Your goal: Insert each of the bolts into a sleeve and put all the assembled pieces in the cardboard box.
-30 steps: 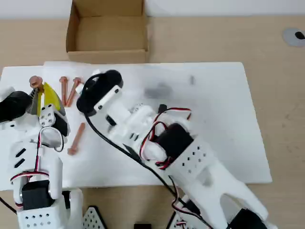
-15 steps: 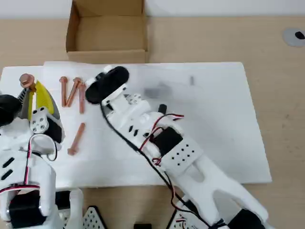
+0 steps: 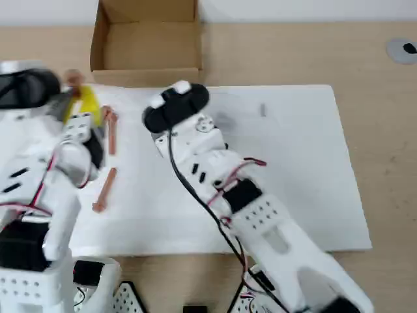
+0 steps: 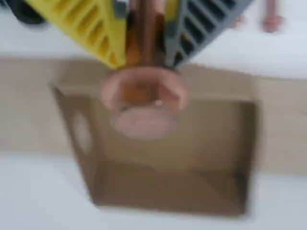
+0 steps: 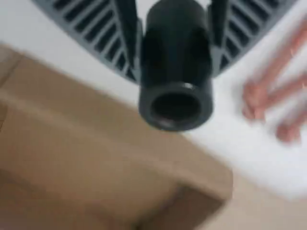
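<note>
Left gripper point(image 4: 146, 56): yellow and grey fingers closed on the shank of a copper bolt point(image 4: 143, 101). The head and flange stick out past the fingertips. The shank tip lies back between the fingers and is hidden.

Right gripper point(image 5: 175, 77): grey fingers clamped around a black sleeve point(image 5: 176, 52). Its open bore faces out beyond the fingertips.

Key relation, from the high view: bolt and sleeve are both aloft over the far edge of the white mat point(image 3: 293, 163), well apart, the bolt to the left of the sleeve. Both long axes run roughly along their own grippers, toward the box side, so they look closer to parallel than in line. Judgement: mating needs one piece turned to face the other. The bolt's exposed end is the head, not the tip, so a re-grip may be called for.

Cardboard box point(image 3: 148, 45): just beyond the mat's far edge, open side up, nothing visible inside. The bolt head hangs near its front left corner and the sleeve near its front wall toward the right, so neither arm is clearly nearer.

Loose bolts point(image 3: 111, 132): at least two lie flat on the mat between the arms. One runs roughly toward the box and one slants nearer the left arm point(image 3: 104, 189).
</note>
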### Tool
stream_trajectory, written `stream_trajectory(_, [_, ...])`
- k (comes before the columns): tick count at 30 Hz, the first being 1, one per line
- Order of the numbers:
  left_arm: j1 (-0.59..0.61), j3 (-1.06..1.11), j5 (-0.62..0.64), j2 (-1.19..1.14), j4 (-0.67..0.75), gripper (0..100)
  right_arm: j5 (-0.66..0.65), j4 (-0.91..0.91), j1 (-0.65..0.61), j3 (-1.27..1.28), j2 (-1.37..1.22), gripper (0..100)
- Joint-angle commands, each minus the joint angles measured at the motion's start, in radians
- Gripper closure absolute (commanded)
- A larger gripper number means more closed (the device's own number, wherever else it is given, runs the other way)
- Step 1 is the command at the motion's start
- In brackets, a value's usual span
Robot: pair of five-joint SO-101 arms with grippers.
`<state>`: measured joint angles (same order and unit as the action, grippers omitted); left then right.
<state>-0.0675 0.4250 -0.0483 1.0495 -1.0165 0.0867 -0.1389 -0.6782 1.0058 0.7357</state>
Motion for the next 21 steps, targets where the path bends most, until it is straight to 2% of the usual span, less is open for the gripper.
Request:
stream_trajectory(1, [-0.069,-0.094,-0.005,-0.030,-0.029,99,-0.051,0.060,0.018,0.091,0.209,98.9])
stream_trajectory(6, [-0.068,-0.100,-0.006,-0.028,-0.032,99,-0.091,0.058,0.016,0.268,0.522,98.9])
stream_trajectory(10, [-0.074,-0.100,-0.002,-0.028,-0.025,99,-0.091,0.006,0.015,0.348,0.674,98.9])
stream_trajectory(15, [-0.075,-0.101,0.014,-0.027,-0.026,99,-0.080,-0.132,-0.061,0.358,0.737,98.9])
stream_trajectory(21, [-0.097,-0.034,0.061,0.047,-0.008,99,-0.026,-0.141,-0.153,0.387,0.731,98.9])
